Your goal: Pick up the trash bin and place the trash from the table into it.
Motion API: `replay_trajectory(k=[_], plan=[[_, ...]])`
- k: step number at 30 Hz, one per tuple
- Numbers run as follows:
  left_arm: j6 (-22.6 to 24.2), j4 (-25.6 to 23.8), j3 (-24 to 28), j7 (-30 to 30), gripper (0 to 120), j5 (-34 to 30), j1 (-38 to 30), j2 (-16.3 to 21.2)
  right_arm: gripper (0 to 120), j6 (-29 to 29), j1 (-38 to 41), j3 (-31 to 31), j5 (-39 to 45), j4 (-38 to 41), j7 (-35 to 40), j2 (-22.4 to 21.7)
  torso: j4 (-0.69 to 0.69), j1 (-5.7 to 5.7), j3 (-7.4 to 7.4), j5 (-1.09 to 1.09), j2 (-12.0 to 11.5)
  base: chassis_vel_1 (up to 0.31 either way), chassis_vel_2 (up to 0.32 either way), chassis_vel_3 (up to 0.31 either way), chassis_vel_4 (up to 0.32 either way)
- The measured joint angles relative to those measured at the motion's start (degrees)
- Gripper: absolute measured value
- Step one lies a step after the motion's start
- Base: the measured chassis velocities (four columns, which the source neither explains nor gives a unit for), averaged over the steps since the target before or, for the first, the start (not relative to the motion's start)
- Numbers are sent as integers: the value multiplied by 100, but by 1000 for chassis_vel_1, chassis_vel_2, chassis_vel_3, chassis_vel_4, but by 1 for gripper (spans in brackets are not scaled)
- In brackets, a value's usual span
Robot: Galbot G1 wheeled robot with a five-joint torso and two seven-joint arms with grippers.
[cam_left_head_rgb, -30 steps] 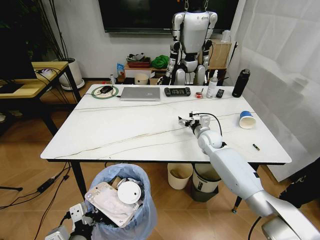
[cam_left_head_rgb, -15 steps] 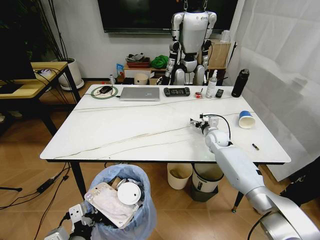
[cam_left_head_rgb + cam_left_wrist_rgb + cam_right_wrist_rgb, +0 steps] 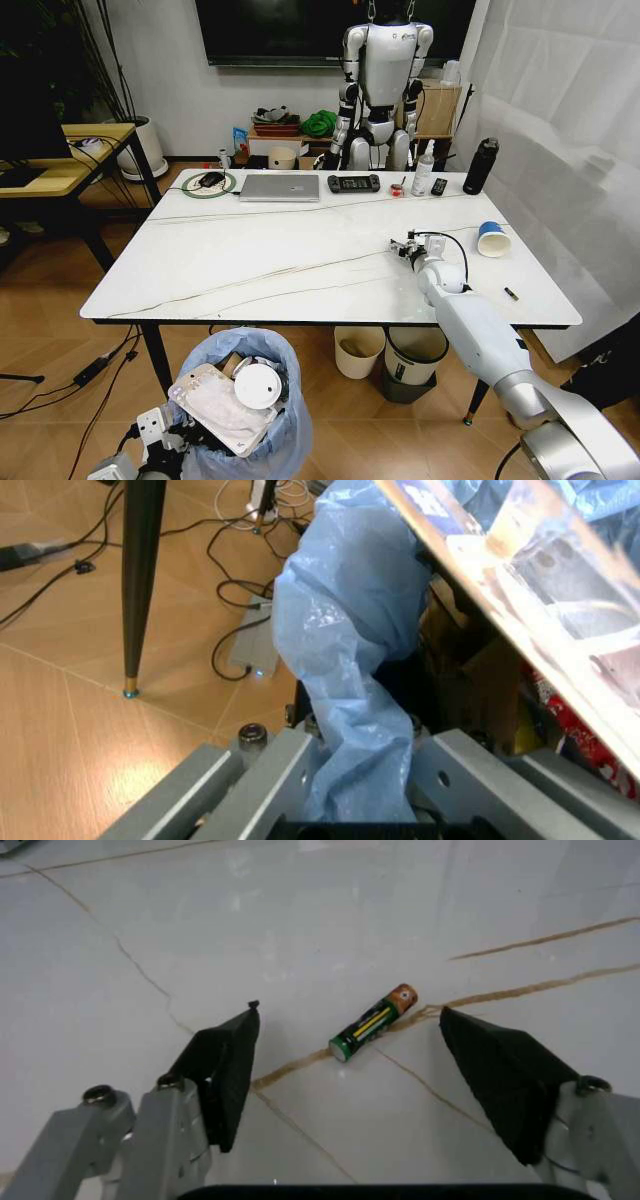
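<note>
The trash bin (image 3: 270,440) stands low at the front left, below the table's near edge, lined with a light-blue bag (image 3: 345,652). My left gripper (image 3: 360,769) is shut on the bag at the bin's rim, also seen in the head view as the left gripper (image 3: 160,436). A white lid (image 3: 258,385) and a flat white pouch (image 3: 215,405) lie in the bin. My right gripper (image 3: 404,247) hovers open over the marble table (image 3: 250,260). A small green battery (image 3: 372,1024) lies on the tabletop ahead of the right gripper (image 3: 348,1011). A blue paper cup (image 3: 493,239) lies to its right.
A laptop (image 3: 281,187), a game controller (image 3: 355,183), a spray bottle (image 3: 424,170) and a black bottle (image 3: 481,166) line the table's far edge. A cream bin (image 3: 359,350) and a white-grey bin (image 3: 412,360) stand under the table. A wooden desk (image 3: 60,165) is at the left.
My right gripper has moved to the right across the tabletop, closer to the blue cup. The left arm and the bin have stayed still.
</note>
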Motion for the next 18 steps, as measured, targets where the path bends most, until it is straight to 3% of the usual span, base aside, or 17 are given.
replay_trajectory(k=[5,7,11,18], plan=[[0,0,-1,0,0,-6,-2,8,45,-9,-80,-4,22,149,-10,-48,0,0,0,1,0,0,0,0,0],[0,0,-1,0,0,-7,-2,10,41,-13,-86,-12,22,164,-10,-52,0,0,0,1,0,0,0,0,0],[0,-1,-8,1,0,-15,0,17,22,-34,-109,-38,22,208,-10,-58,0,0,0,1,0,0,0,0,0],[0,-2,-32,0,0,-34,3,33,0,-41,-158,-50,18,262,-10,-86,1,0,0,1,0,0,0,0,0]])
